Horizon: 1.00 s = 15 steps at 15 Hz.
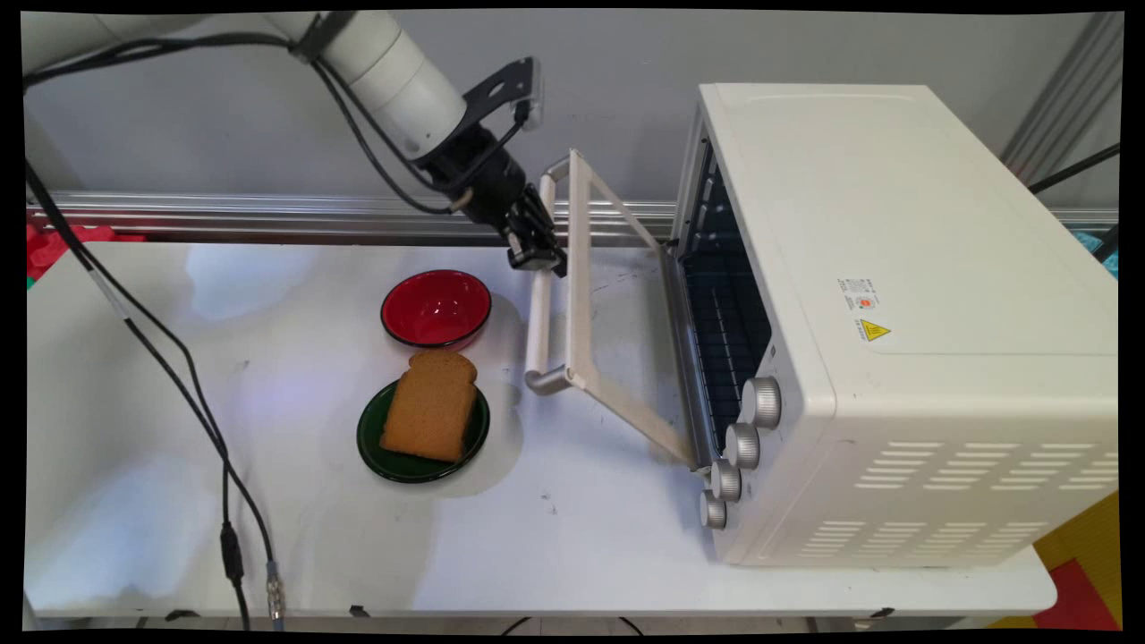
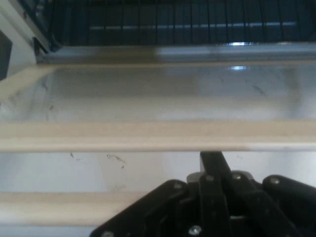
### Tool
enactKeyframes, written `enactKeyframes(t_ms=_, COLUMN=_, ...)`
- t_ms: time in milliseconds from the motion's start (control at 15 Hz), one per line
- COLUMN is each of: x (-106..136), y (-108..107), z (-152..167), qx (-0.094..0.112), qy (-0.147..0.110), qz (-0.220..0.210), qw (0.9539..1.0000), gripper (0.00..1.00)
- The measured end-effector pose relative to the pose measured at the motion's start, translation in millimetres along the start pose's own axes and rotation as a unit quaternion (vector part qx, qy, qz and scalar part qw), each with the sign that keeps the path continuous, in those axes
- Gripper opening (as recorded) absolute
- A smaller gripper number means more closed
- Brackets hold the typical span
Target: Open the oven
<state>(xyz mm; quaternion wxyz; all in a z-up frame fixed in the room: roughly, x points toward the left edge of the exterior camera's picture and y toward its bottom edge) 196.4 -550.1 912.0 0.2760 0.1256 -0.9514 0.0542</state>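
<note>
The gripper [image 1: 538, 258] is reaching its closed fingers over the oven door handle [image 1: 539, 295]. Only the main view is showing the bread [image 1: 430, 404] lying on the green plate [image 1: 376, 447].

Arm slants down from upper left — pincer [image 1: 537, 255] low.

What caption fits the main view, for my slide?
Gripper at the handle of the half-open oven door, beside a red bowl and bread on a green plate.
</note>
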Motion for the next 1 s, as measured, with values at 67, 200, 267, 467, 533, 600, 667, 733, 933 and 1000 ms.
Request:
enactKeyframes(t_ms=67, x=-6, y=0, z=2, qx=0.001, qy=0.000, qz=0.002, qw=1.0000, gripper=0.00)
enactKeyframes(t_ms=200, x=-15, y=-1, z=5, qx=0.002, qy=0.001, qz=0.006, qw=1.0000, gripper=0.00)
enactKeyframes(t_ms=267, x=-20, y=-2, z=7, qx=0.002, qy=0.002, qz=0.009, qw=1.0000, gripper=0.00)
enactKeyframes(t_ms=467, x=-38, y=-3, z=13, qx=0.004, qy=0.007, qz=0.017, qw=0.9998, gripper=0.00)
enactKeyframes(t_ms=533, x=-44, y=-3, z=15, qx=0.004, qy=0.008, qz=0.018, qw=0.9998, gripper=0.00)
enactKeyframes(t_ms=600, x=-51, y=-3, z=17, qx=0.004, qy=0.009, qz=0.020, qw=0.9998, gripper=0.00)
enactKeyframes(t_ms=667, x=-56, y=-3, z=18, qx=0.004, qy=0.009, qz=0.021, qw=0.9997, gripper=0.00)
enactKeyframes(t_ms=733, x=-62, y=-3, z=19, qx=0.003, qy=0.009, qz=0.022, qw=0.9997, gripper=0.00)
enactKeyframes(t_ms=933, x=-78, y=0, z=19, qx=0.001, qy=0.007, qz=0.023, qw=0.9997, gripper=0.00)
enactKeyframes(t_ms=1000, x=-83, y=1, z=18, qx=0.001, qy=0.007, qz=0.023, qw=0.9997, gripper=0.00)
